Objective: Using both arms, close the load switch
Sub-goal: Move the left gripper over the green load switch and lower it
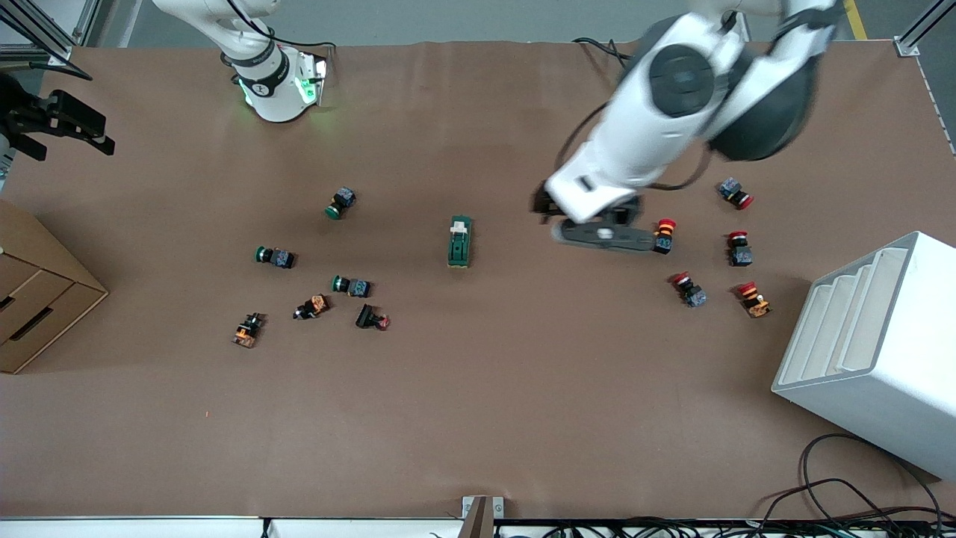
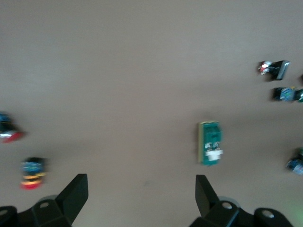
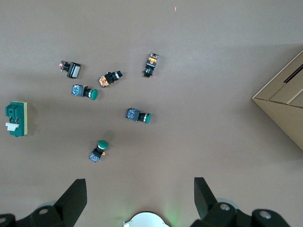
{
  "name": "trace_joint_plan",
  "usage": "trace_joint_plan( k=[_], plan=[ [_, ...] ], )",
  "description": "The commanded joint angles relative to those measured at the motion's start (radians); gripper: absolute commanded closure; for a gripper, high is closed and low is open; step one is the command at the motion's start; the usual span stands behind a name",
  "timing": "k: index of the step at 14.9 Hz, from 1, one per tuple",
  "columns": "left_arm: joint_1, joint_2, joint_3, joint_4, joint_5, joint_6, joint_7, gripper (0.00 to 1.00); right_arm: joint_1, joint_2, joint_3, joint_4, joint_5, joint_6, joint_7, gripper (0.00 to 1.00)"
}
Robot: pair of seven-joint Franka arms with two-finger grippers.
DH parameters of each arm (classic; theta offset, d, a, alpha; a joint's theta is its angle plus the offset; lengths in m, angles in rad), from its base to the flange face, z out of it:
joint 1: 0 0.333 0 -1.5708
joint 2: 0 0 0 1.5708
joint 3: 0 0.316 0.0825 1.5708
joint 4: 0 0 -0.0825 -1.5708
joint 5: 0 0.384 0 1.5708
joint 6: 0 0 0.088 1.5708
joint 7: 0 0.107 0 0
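Load switch [image 1: 459,241] lies flat at the centre of the front frame, and we see nothing touching it. Green push buttons [image 1: 349,285] are scattered toward the right arm's end and red push buttons [image 1: 739,247] toward the left arm's end. Our left gripper [image 2: 141,198] hovers spread over bare table between switch and red buttons; our right gripper [image 3: 140,196], also spread, waits at the frame's upper-left edge.

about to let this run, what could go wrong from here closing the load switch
The load switch lies loose on the table, so a one-sided push might slide it rather than close it. The left gripper, jaws open, is up beside red push buttons and could knock them. The right gripper, also open, is far off, so bracing may come late.
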State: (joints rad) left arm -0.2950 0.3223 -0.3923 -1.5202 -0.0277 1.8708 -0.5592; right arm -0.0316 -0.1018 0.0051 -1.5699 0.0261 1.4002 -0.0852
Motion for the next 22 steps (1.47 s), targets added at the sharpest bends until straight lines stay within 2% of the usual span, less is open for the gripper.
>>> trace_joint_plan(
  k=[1, 7, 11, 15, 17, 20, 22],
  plan=[
    [-0.094, 0.053, 0.003, -0.023, 0.061, 0.106, -0.115, 0.00, -0.017, 0.040, 0.006, 0.005, 0.000, 0.002, -0.013, 0.00],
    [-0.289, 0.173, 0.003, -0.150, 0.365, 0.344, -0.397, 0.00, -0.042, 0.244, 0.003, 0.037, -0.012, 0.072, -0.015, 0.00],
    [-0.366, 0.201, 0.003, -0.289, 0.685, 0.477, -0.644, 0.01, -0.034, 0.255, 0.001, 0.034, -0.055, 0.126, 0.022, 0.00],
    [-0.449, 0.205, 0.001, -0.377, 0.909, 0.502, -0.899, 0.01, -0.044, 0.298, 0.001, 0.036, -0.095, 0.135, 0.058, 0.00],
    [-0.486, 0.225, 0.001, -0.408, 1.067, 0.501, -1.075, 0.01, -0.068, 0.309, -0.005, 0.028, -0.084, 0.137, 0.059, 0.00],
    [-0.504, 0.247, 0.001, -0.463, 1.317, 0.501, -1.322, 0.01, -0.073, 0.315, -0.007, 0.028, -0.086, 0.137, 0.061, 0.00],
    [-0.509, 0.264, 0.001, -0.475, 1.410, 0.501, -1.424, 0.01, -0.064, 0.317, -0.007, 0.037, -0.095, 0.134, 0.102, 0.00]
  ],
)
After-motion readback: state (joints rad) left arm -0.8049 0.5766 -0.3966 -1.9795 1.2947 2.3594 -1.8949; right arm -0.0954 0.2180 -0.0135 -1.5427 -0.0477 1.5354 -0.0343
